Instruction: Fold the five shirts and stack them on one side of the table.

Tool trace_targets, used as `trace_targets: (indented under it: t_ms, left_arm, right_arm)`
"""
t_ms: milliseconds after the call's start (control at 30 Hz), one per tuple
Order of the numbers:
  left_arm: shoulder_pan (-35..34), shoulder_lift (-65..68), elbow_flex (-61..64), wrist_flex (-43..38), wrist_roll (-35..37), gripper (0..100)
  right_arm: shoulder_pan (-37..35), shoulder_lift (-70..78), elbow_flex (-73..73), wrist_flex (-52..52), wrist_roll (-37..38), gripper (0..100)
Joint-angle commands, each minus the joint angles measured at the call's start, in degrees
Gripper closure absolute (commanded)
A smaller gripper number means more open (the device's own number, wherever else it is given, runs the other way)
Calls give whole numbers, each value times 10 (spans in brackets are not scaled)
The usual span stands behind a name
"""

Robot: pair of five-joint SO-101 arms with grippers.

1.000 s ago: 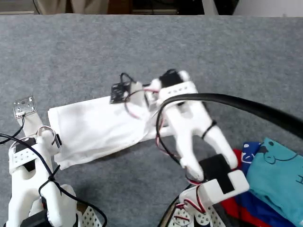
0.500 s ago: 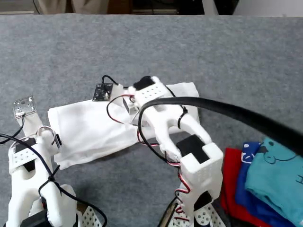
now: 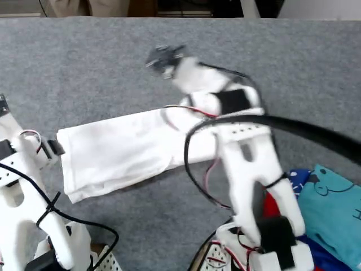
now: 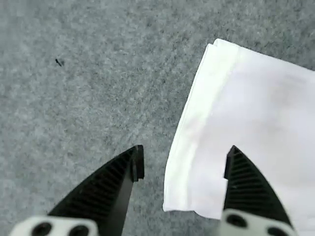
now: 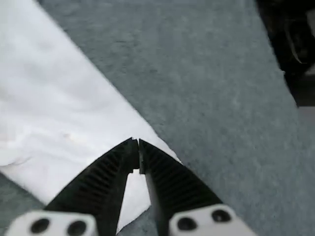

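A white shirt (image 3: 118,149), folded into a long strip, lies across the middle of the grey table. My right arm (image 3: 242,164) rises from the near edge over the strip's right end. In the right wrist view my right gripper (image 5: 137,145) is shut above the shirt's edge (image 5: 54,118), with nothing seen between its fingers. My left arm (image 3: 25,169) stands at the near left. My left gripper (image 4: 184,158) is open above the shirt's left corner (image 4: 197,196), one finger over bare table, the other over cloth.
A pile of shirts sits at the near right edge: teal (image 3: 333,209) on top, blue (image 3: 297,179) and red (image 3: 271,204) beneath. A black cable (image 3: 316,132) crosses above the right side. The table's far half (image 3: 84,62) is bare grey felt.
My right arm swept left across the shirt, then lifted and swung toward the far side. My left arm rose. The shirt's right end is now hidden beneath the right arm.
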Motion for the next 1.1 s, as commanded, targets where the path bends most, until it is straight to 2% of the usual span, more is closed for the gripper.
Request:
trace_targets:
  t_ms: [0,133,233,367,600,800,900,1067]
  left_arm:
    - [21,30,-20,9,6,713]
    - [25,114,-21,-20,6,714]
    - [25,177,-21,-61,5,715]
    - [20,238,-21,-115,5,722]
    - [44,305,-15,-166,6,807]
    - [66,342,-41,-163,6,924]
    - [69,355,-48,-161,6,981]
    - [54,357,-54,-148,7,981]
  right_arm:
    - [102,-36,97,-171,-70,993]
    - [185,-36,199,-338,-142,991]
    - [218,-29,226,-394,-151,991]
    - [246,8,211,-404,-152,991]
    - [261,114,146,-404,-152,991]
    - [261,160,109,-404,-153,992]
    - [262,162,109,-404,-179,992]
    - [276,164,110,-426,-197,991]
